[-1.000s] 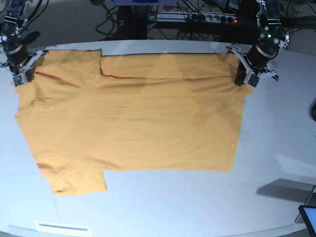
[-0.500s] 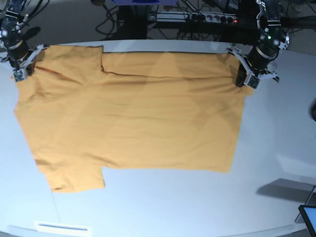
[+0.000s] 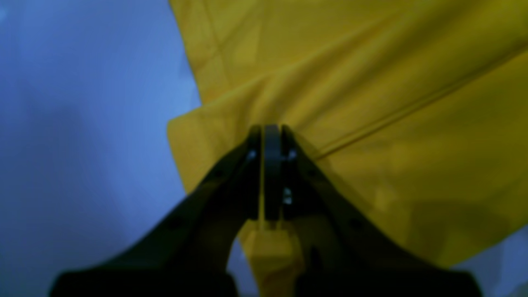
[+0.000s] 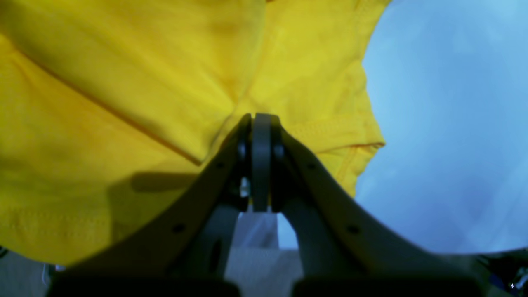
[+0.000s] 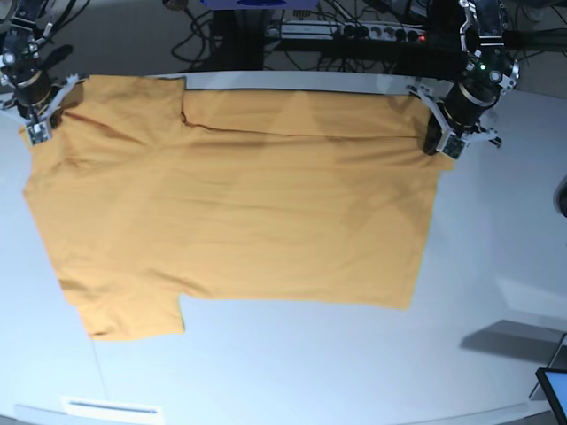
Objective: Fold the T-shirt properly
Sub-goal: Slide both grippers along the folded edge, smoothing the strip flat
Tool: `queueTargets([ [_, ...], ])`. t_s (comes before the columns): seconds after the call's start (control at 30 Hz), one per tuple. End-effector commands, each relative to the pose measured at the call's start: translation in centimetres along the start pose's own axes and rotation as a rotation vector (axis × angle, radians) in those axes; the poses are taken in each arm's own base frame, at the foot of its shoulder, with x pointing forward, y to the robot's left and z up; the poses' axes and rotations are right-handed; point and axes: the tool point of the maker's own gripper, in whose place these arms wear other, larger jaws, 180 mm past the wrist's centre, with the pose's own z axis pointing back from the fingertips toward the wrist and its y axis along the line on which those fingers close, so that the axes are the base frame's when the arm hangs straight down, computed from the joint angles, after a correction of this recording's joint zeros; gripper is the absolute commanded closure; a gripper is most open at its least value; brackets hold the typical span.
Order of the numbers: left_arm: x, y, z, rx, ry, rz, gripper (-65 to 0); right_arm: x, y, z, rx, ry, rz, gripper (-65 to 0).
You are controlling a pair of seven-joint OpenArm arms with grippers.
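Orange-yellow T-shirt spread on a pale table, pinched at two far corners.

The white table (image 5: 496, 266) fills the view, with dark cables (image 5: 354, 35) behind. The T-shirt (image 5: 239, 204) lies mostly flat, its far edge folded over. The left gripper (image 5: 436, 142) and right gripper (image 5: 37, 128) are each clamped on its cloth.

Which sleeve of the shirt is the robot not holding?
The near sleeve of the T-shirt, lying flat and free. The far sleeve is pinched by the right gripper.
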Motion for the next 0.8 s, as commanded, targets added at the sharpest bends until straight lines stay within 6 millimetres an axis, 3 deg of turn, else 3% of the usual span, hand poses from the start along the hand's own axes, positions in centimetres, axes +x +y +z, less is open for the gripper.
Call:
queueTargets([
  [0.0, -0.2, 0.7, 0.6, 0.026, 0.024, -0.032, -0.8, -6.5, 0.9, 1.1, 0.029, 0.290, 0.087, -0.9],
  [0.13, 1.2, 0.7, 1.0, 0.033, -0.008, -0.053, -0.8, -5.6, 0.5, 1.5, 0.012, 0.269, 0.102, -0.9],
  [0.4, 1.1, 0.8, 0.8, 0.034, -0.005, -0.049, -0.8, -2.5, -0.5, 2.0, -0.033, 0.193, 0.127, -1.2],
  [0.53, 1.1, 0.8, 0.8, 0.035, -0.005, -0.048, -0.8, -0.9, -1.1, 1.9, -0.053, 0.154, 0.129, -6.4],
  [0.77, -1.3, 0.6, 0.2, 0.021, 0.048, -0.011, -0.8, 1.9, -1.9, 1.4, -0.078, 0.093, 0.131, -9.6],
])
